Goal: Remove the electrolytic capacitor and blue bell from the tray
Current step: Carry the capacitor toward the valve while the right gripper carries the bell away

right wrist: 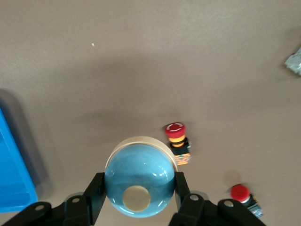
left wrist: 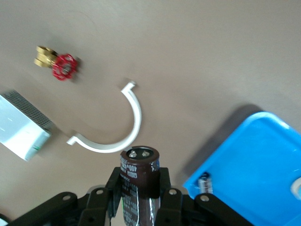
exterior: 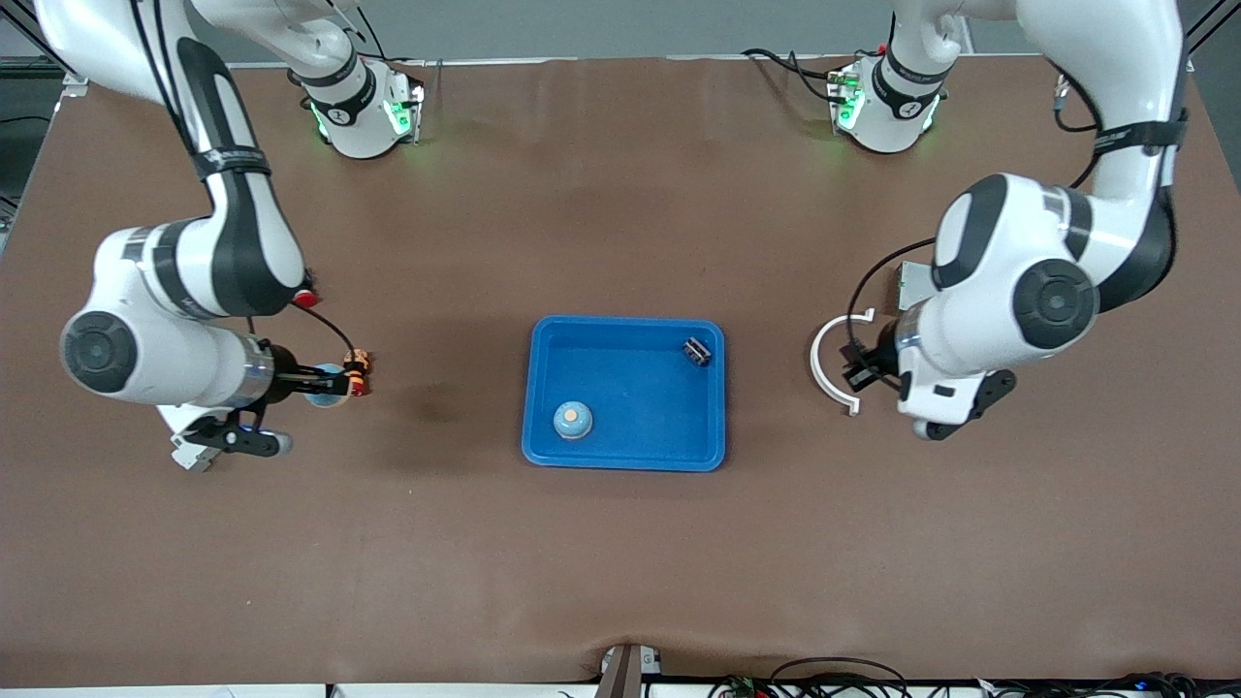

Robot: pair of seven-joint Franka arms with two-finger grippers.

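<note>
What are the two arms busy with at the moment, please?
Both arms have lifted something out to the sides of the blue tray. The left pincer is shut on a dark capacitor, over the table by a white curved bracket. The right pincer is shut on a blue bell, over the table next to a red push button. Another small bell and a small black part lie in the tray.

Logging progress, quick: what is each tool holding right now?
Left tool: shut on the electrolytic capacitor, above the table.
Right tool: shut on the blue bell, above the table.
</note>
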